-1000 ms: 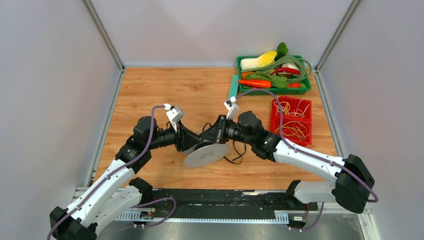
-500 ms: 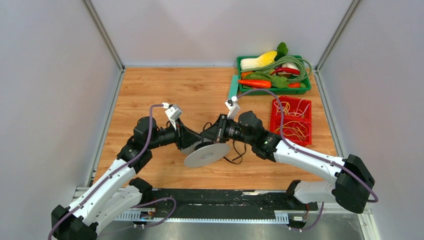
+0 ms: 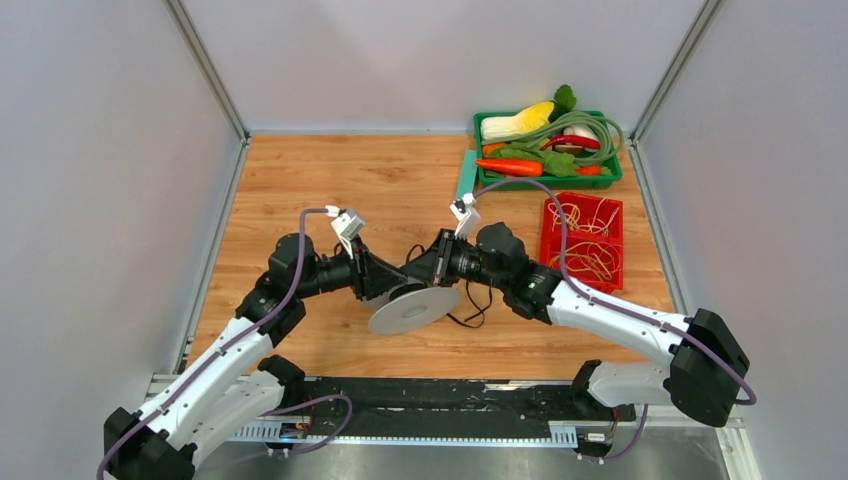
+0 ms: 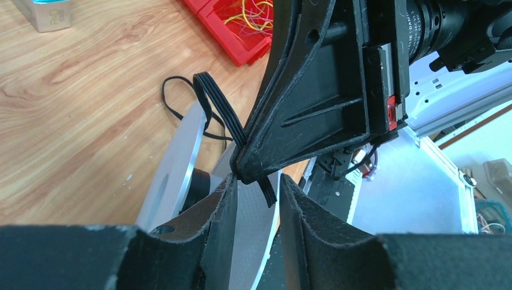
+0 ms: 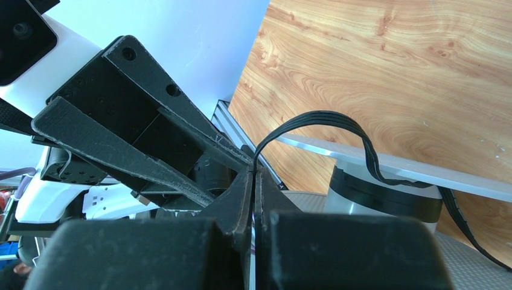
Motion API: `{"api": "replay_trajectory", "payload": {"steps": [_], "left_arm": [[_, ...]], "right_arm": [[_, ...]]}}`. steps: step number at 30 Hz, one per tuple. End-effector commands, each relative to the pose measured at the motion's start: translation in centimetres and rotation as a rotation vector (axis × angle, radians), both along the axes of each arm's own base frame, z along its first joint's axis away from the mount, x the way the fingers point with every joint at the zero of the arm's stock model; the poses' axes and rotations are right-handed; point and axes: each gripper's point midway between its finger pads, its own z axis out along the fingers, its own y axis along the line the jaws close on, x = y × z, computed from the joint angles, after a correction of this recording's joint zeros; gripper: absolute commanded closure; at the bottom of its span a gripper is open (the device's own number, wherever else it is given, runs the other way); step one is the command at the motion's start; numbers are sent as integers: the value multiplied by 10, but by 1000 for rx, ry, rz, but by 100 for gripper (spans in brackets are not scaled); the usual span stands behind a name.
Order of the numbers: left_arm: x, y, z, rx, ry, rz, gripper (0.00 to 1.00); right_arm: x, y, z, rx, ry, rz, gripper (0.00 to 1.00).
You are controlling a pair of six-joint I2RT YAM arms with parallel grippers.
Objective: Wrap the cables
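The cables are one flat black ribbed cord (image 5: 329, 117). It arcs up from a grey spool (image 3: 412, 310) at the table's middle, and a slack loop (image 3: 470, 312) lies on the wood beside it. My right gripper (image 5: 254, 175) is shut on the cord just above the spool (image 5: 386, 194). My left gripper (image 4: 256, 192) faces it tip to tip and stands open. The cord's short free end (image 4: 267, 192) hangs from the right gripper's tip into the gap between the left fingers, touching neither. In the top view both grippers (image 3: 398, 278) meet over the spool's rim.
At the back right sits a green tray (image 3: 547, 182) holding toy vegetables and a green hose. A red bin (image 3: 583, 240) of rubber bands stands in front of it, close to the right forearm. A teal box (image 3: 466, 172) leans beside the tray.
My left gripper has edged a little to the right, closer around the right gripper's tip. The right gripper and the spool have stayed in place.
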Motion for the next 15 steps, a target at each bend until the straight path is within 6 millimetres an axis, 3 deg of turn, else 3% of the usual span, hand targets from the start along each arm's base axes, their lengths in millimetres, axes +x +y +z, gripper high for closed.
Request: {"api": "replay_trajectory", "payload": {"steps": [1, 9, 15], "left_arm": [[-20, -8, 5, -48, 29, -99, 60], [-22, -5, 10, -52, 25, -82, 58], [-20, -3, -1, -35, 73, -53, 60]], "right_arm": [[-1, 7, 27, 87, -63, 17, 100], [-1, 6, 34, 106, -80, 19, 100], [-1, 6, 45, 118, -115, 25, 100]]}}
